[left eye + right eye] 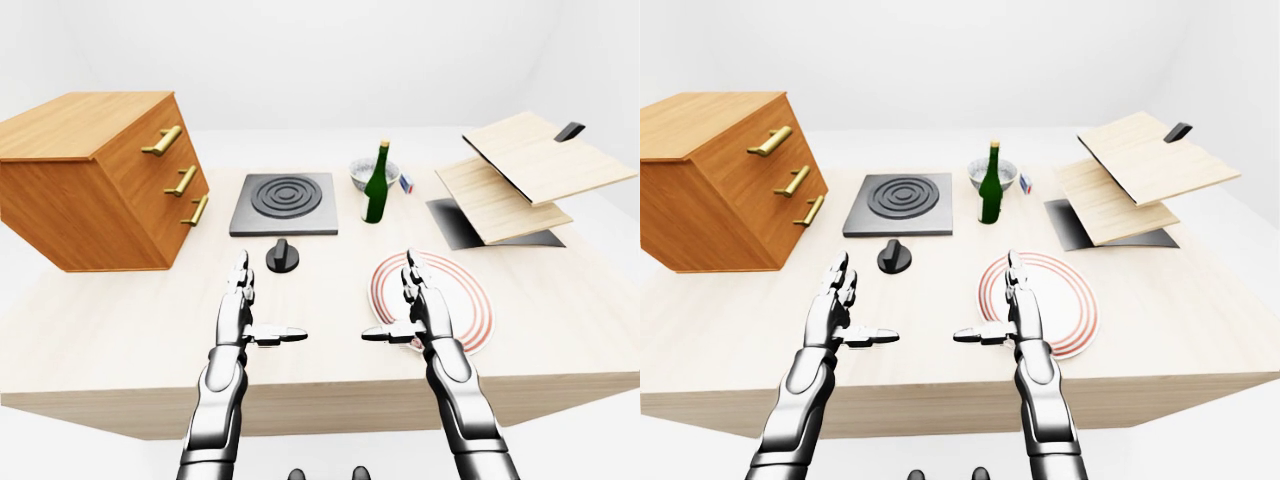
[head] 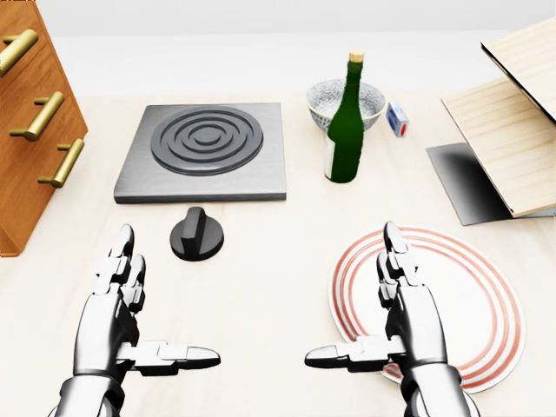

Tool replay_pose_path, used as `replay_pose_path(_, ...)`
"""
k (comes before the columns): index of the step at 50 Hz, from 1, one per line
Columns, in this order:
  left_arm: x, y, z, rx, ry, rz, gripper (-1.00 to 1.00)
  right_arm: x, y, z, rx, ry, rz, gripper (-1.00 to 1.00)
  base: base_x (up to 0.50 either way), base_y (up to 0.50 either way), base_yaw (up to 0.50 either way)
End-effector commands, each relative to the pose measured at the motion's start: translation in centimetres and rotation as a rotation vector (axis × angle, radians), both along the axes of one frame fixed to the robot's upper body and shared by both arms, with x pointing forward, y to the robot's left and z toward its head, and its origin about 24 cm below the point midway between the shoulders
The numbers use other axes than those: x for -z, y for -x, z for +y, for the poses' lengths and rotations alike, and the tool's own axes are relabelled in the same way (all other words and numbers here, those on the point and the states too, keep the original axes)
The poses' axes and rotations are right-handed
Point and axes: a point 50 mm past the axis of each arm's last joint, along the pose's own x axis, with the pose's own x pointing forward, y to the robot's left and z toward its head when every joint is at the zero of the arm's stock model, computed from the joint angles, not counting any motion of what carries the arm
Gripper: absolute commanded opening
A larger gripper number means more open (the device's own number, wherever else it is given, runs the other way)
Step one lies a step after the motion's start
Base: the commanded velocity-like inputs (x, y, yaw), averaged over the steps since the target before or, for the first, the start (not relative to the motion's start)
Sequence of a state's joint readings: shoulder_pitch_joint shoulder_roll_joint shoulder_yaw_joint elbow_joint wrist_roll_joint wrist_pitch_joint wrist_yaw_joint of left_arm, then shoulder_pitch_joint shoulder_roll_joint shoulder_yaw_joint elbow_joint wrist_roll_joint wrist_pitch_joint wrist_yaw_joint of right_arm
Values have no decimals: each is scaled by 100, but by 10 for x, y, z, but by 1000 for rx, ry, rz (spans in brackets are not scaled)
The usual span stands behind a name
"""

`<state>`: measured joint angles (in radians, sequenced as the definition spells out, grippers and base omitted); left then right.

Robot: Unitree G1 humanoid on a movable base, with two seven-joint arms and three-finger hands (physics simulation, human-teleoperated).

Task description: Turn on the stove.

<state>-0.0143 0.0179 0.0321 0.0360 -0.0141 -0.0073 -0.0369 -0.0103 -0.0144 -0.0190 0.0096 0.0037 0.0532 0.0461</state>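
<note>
Stove (image 2: 201, 152): flat grey slab with 1 ringed burner, lying on the wooden table (image 2: 261, 287), far of both hands and left of centre in the head view.
Knob (image 2: 196, 234): black dial on the table just near of the stove's near edge; its raised grip bar runs near-to-far, tilted slightly.
Left hand (image 2: 117, 304): empty, 3 fingers spread wide with the thumb pointing right, palm inward, hovering over bare table.
Right hand (image 2: 404, 308): likewise empty and spread, thumb pointing left, hovering over the near-left part of the striped plate (image 2: 486, 304).
Key relation: the knob lies far and slightly right of the left hand, near it; the right hand is well apart from the knob, to its right. The left hand is judged the better candidate for the reach.
Grip axis: because the bar runs near-to-far, fingers would probably need to close on its left and right faces.
Obstacles: green bottle (image 2: 346, 122) and bowl (image 2: 337, 94) stand right of the stove, clear of the left hand's path; drawer cabinet (image 1: 95, 175) sits at far left.
Progress: knob untouched, the approach to the stove begun.
</note>
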Motion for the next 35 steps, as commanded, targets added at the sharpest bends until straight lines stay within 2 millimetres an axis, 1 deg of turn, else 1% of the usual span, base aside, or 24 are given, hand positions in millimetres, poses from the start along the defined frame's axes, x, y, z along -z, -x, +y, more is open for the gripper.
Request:
replay_pose_path(1,0,0,0,2,-3,1,100,0,0,1,-4,6,1,100,26,0,0)
replay_pose_path(35,0,0,1,0,-3,0,100,-1,-1,1,0,-1,-7,100,25,0,0)
